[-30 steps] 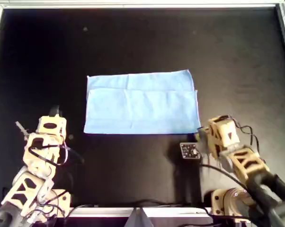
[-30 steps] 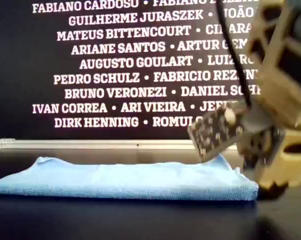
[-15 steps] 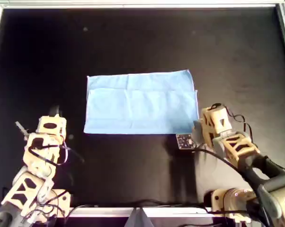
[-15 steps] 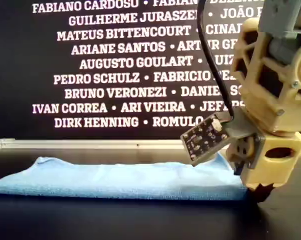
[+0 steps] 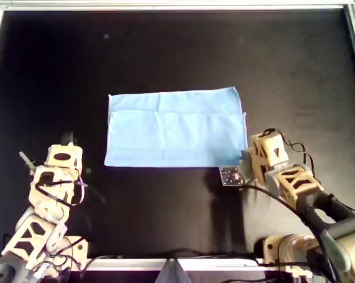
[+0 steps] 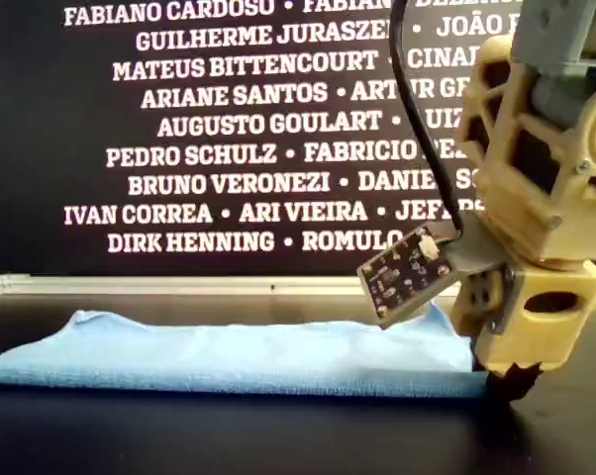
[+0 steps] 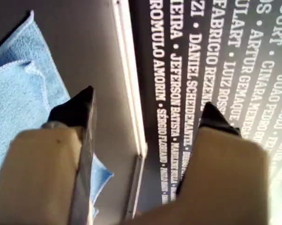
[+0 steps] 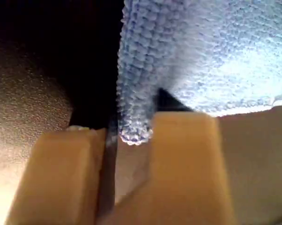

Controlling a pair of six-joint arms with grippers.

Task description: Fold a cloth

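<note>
The light-blue cloth (image 5: 176, 127) lies flat as a folded rectangle in the middle of the black table; in the exterior view the cloth (image 6: 248, 351) is a low strip. My right gripper (image 5: 244, 156) is at the cloth's near right corner in the overhead view. The right wrist view shows the cloth's edge (image 8: 136, 70) between the jaws of the right gripper (image 8: 127, 136), which is still open around it. My left gripper (image 5: 69, 138) hovers off the cloth's near left corner in the overhead view. In the left wrist view the left gripper (image 7: 145, 112) is open and empty, beside the cloth (image 7: 14, 89).
A metal rail (image 5: 166, 6) frames the black table at the overhead view's far edge. A dark wall with white names (image 6: 229, 129) stands behind it. A small circuit board (image 6: 407, 275) hangs on the right arm's wrist.
My right gripper moved forward onto the cloth's near right corner in the overhead view and has stayed there. The left arm and the cloth have not moved.
</note>
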